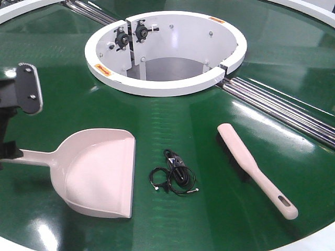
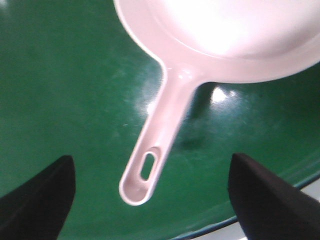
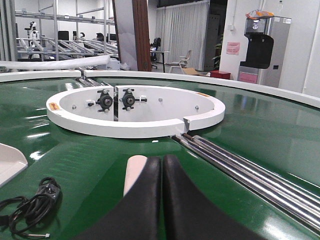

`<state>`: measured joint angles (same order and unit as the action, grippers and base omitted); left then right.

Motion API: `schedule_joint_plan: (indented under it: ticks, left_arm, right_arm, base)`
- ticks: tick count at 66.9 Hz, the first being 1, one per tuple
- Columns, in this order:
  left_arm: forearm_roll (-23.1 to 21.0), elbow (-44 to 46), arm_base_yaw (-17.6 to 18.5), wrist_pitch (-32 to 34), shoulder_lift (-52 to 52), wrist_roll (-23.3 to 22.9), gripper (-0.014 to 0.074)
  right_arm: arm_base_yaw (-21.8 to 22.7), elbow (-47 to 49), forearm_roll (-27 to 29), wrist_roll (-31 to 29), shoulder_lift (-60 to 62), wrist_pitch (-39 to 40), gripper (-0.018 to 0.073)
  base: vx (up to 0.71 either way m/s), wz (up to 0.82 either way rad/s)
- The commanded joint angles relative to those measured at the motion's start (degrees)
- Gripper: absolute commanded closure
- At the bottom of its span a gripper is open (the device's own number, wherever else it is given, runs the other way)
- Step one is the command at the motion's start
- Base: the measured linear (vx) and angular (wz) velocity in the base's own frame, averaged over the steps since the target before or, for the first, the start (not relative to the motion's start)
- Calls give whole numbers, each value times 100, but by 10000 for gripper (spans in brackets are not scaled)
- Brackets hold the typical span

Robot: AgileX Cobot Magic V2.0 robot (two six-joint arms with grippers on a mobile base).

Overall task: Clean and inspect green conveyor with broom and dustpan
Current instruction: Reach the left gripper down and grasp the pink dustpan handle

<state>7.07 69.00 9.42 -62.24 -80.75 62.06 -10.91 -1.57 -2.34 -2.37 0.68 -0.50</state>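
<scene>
- The dustpan (image 1: pixel 99 170) lies on the green conveyor (image 1: pixel 172 120) front-left of the white hub (image 1: pixel 167 86), and the broom (image 1: pixel 251 167) lies front-right.
- Left gripper (image 2: pixel 151 159) hangs open well above the dustpan handle's end, near the conveyor's rim.
- Right gripper (image 3: pixel 162 160) is closed and empty, raised short of the broom, facing the hub.

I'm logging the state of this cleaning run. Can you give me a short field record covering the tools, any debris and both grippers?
surface: green conveyor around white hub
dustpan: lying on the left, not gripped
broom: lying on the right, not gripped
debris: black cable bundle between the two tools
left gripper: open, fingers well above the dustpan handle, apart from it
right gripper: shut, empty, broom head well ahead of and below its tips
</scene>
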Motion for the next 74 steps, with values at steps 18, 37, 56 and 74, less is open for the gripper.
schedule_joint_plan:
  ticks: [18,37,56,74]
  left_arm:
    - [367,190,0,10,-633,425,21]
    - [414,192,0,405,-978,688,21]
    - [400,192,0,757,-1247,979,21]
    - [366,192,0,1033,-1534,1228,21]
  right_arm:
    - [-2,-18,-4,-45,58,407,568]
    - [-2,-18,-4,-45,58,407,568]
    - [-2,-18,-4,-45,58,407,568]
    - [-2,-18,-4,-45,58,407,568]
  base:
    - [0,0]
    - [0,0]
    - [0,0]
    - [0,0]
